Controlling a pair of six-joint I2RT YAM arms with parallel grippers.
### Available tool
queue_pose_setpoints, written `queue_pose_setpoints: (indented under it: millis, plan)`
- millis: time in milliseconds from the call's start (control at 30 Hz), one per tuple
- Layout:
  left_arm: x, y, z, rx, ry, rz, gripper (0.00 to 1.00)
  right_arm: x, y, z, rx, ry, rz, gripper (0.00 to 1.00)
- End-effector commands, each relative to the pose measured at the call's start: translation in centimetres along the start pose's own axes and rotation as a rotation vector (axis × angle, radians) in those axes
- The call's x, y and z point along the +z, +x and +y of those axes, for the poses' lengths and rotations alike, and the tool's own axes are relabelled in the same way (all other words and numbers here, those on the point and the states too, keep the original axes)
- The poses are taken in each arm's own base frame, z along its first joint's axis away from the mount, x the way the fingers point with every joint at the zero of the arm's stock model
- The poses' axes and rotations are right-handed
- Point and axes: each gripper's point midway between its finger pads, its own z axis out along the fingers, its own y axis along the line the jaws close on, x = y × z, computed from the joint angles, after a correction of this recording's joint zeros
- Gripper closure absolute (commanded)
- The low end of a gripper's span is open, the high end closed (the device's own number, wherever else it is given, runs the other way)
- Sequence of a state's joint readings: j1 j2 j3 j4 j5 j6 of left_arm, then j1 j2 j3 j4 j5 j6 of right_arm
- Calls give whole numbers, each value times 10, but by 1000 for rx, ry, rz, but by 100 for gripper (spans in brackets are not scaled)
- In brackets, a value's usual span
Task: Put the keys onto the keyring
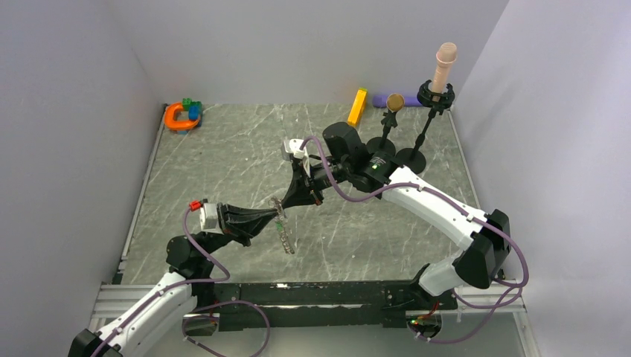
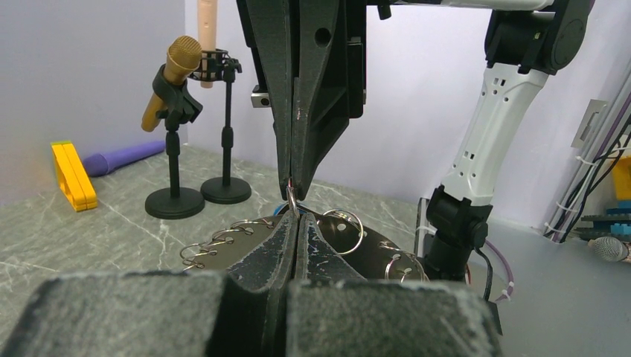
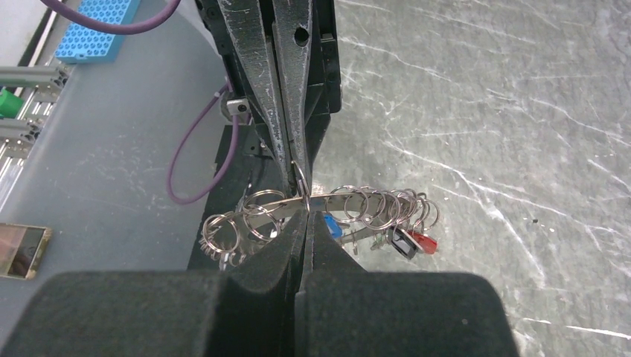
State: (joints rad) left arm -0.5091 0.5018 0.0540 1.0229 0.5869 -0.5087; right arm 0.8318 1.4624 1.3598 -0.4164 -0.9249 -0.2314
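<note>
The keyring [image 1: 286, 236] hangs edge-on above the table's middle, where both grippers meet. It is a flat silvery ring [image 2: 231, 249] with several small wire rings along its rim. My left gripper [image 2: 296, 217] is shut on its rim. My right gripper [image 3: 303, 213] comes down from the far side and is shut on one small wire ring [image 3: 300, 182] at that spot. A blue key [image 3: 332, 227], a dark key [image 3: 402, 242] and a red key [image 3: 423, 242] dangle from the small rings under the keyring's band [image 3: 335, 199].
An orange horseshoe toy [image 1: 178, 117] lies at the back left. A yellow bar [image 1: 358, 106] and a purple piece [image 1: 382, 100] lie at the back. Two black stands hold a gold microphone [image 1: 394, 101] and a pink one [image 1: 444, 63] at the back right.
</note>
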Motion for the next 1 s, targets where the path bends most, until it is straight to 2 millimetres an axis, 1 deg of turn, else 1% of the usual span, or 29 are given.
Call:
queue_pose_setpoints:
  millis: [0, 267, 967]
  plan:
    - [9, -28, -15, 71, 82, -59, 100, 2, -11, 1, -32, -9, -33, 100]
    - [8, -18, -9, 77, 58, -3, 100, -1, -15, -1, -34, -1, -41, 100]
    - [7, -1, -6, 76, 60, 100, 100, -1, -16, 0, -37, -3, -46, 100]
